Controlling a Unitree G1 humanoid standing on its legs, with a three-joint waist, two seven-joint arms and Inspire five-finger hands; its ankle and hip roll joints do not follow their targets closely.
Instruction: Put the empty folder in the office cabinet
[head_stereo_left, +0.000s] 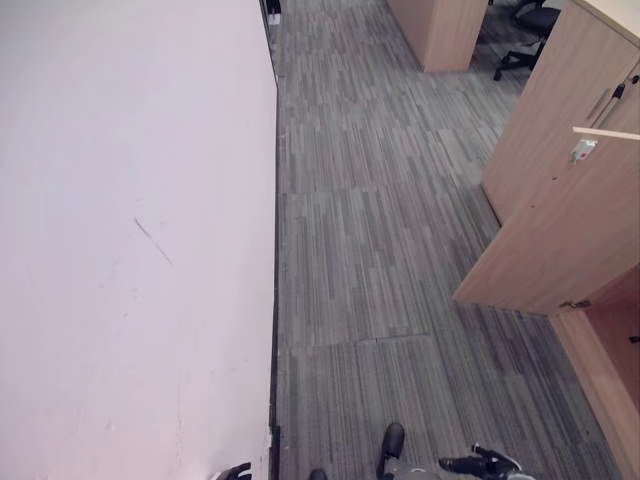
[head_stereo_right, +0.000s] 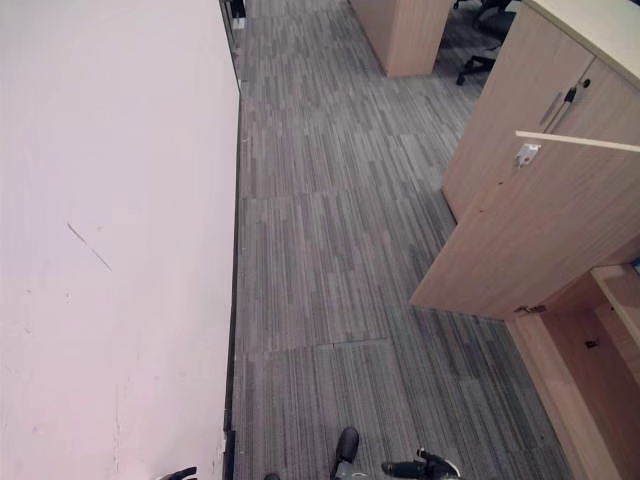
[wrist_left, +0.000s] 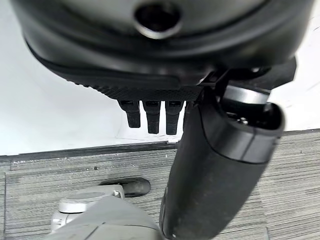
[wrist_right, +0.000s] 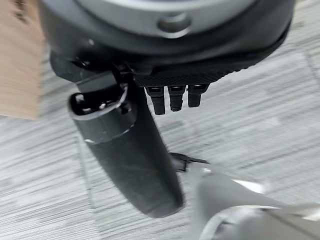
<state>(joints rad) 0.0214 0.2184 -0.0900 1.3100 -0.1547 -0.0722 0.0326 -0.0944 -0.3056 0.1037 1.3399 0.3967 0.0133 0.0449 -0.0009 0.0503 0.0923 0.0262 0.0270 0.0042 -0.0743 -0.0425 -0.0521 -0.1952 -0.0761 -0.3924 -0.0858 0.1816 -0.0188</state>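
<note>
Fingers straight on left hand (wrist_left: 210, 165), right hand (wrist_right: 135, 165), both empty over carpet (head_stereo_left: 380, 250)

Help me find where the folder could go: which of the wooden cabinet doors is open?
The nearest cabinet door, swung out over the carpet; the door beyond it with the dark handle is closed.

A wall (head_stereo_left: 130, 250) runs along the left of the carpet floor (head_stereo_left: 370, 250). The office cabinet (head_stereo_right: 540, 150) stands on the right, its open door (head_stereo_right: 520, 240) swung out over the floor. Far behind, an office chair (head_stereo_left: 528, 30) stands beside a partition (head_stereo_left: 440, 30).
</note>
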